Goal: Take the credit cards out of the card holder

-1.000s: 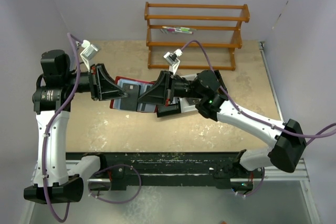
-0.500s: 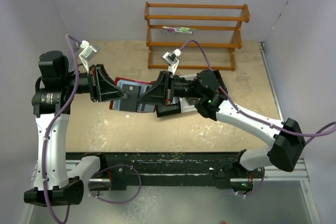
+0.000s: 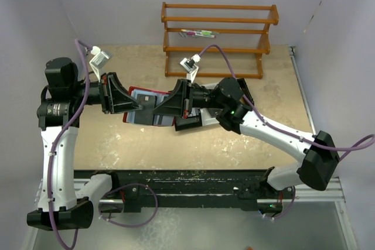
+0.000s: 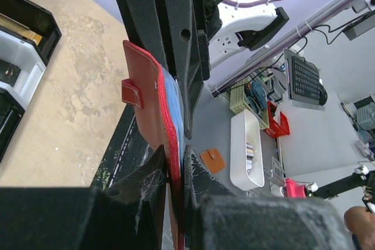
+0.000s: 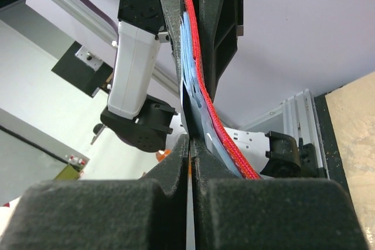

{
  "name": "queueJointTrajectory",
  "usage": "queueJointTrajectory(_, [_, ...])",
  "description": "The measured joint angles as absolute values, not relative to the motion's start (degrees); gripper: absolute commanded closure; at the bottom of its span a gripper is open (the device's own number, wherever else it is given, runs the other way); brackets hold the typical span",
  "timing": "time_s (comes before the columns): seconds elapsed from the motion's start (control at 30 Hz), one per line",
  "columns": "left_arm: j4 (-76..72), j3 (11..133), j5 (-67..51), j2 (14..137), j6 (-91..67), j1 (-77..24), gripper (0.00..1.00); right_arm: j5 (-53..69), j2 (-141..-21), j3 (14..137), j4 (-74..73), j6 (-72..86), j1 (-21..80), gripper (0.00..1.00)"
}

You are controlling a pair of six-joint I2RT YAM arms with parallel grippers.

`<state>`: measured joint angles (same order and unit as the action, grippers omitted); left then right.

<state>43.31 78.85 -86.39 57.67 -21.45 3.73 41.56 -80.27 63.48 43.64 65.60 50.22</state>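
card holder: red, open, raised on edge | credit cards: in sleeves

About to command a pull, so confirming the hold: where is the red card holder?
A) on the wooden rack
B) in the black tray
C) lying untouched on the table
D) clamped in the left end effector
D: the left wrist view shows the left end effector pinching the red card holder by its near edge.
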Motion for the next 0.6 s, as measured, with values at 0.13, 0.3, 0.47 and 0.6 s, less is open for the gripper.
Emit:
queueJointTrajectory(0.13, [43.44, 78.85, -86.39, 57.67, -21.45, 3.68, 0.87, 41.34, -79.99, 62.30, 45.28, 66.04, 50.17, 1.00])
queueJointTrajectory(0.3, [43.83, 78.85, -86.78, 57.69, -21.50, 3.62, 0.87, 41.58, -77.34, 58.74, 46.65, 66.92, 48.51, 1.00])
queueJointTrajectory(0.47, [43.77, 78.85, -86.83, 57.69, -21.52, 3.62, 0.87, 42.63, -75.20, 57.78, 46.19, 67.40, 46.15, 1.00])
queueJointTrajectory(0.6, [43.86, 78.85, -86.91, 57.69, -21.23, 3.62, 0.87, 45.54, -72.71, 57.78, 42.15, 66.92, 41.56, 1.00])
